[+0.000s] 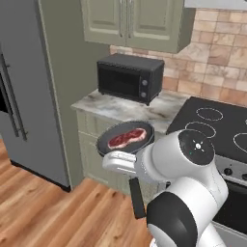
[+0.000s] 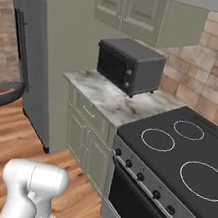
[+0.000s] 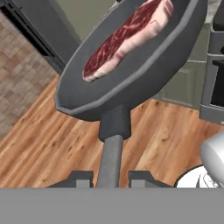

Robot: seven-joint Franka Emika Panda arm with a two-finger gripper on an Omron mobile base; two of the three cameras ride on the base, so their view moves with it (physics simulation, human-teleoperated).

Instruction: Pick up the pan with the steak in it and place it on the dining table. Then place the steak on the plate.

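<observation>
Kitchen corner: marble worktop (image 1: 120, 107) over green cabinet drawers, dark toaster oven (image 1: 129, 77) on it, brick backsplash behind, black stove (image 1: 217, 125) to the right, grey fridge (image 1: 26, 91) to the left, wood floor (image 1: 43, 212) below.

Pan (image 1: 124, 139) up in the air in front of the worktop edge, clear of the cabinets and above the floor, roughly level in the left base view. Long black handle (image 1: 137, 198) running back and down past the white wrist. Seen in the hand view as a dark round bowl (image 3: 131, 57) just ahead of the fingers, handle (image 3: 110, 162) running straight back between the two fingertips (image 3: 81, 178). Gripper (image 3: 109, 179) narrow, closed on that handle, one tip on each side and touching it.

Steak (image 1: 126, 138) flat inside the pan, near its middle in the left base view; red with pale marbling, whitish fat edge on the near side in the hand view (image 3: 127, 37). Lying wholly within the rim, no part over the edge.

In the right base view, a sliver of the pan (image 2: 0, 96) at the left border with a strip of red in it, well left of the stove and worktop. Toaster oven door closed; contents not discernible through the dark glass.
</observation>
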